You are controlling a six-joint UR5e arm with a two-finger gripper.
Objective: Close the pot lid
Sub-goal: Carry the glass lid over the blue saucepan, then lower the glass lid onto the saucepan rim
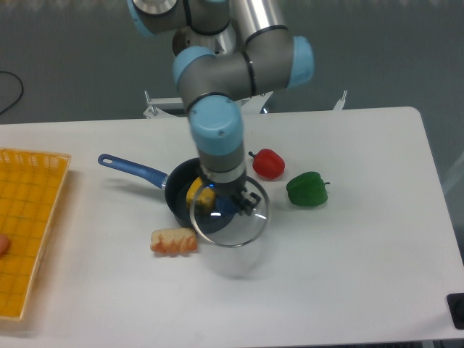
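Lab: pedestal-mounted arm (232, 65), plain white table (362, 275), toy food.

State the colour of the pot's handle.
Blue; the pot's handle shows clearly in the fixed camera view.

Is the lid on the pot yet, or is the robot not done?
Not done yet. The claw has already picked up the lid by its knob and holds it above the table, overlapping the pot's near edge. The yellow pepper sits inside the pot. What's left: centre the lid over the pot, lower it and let go.
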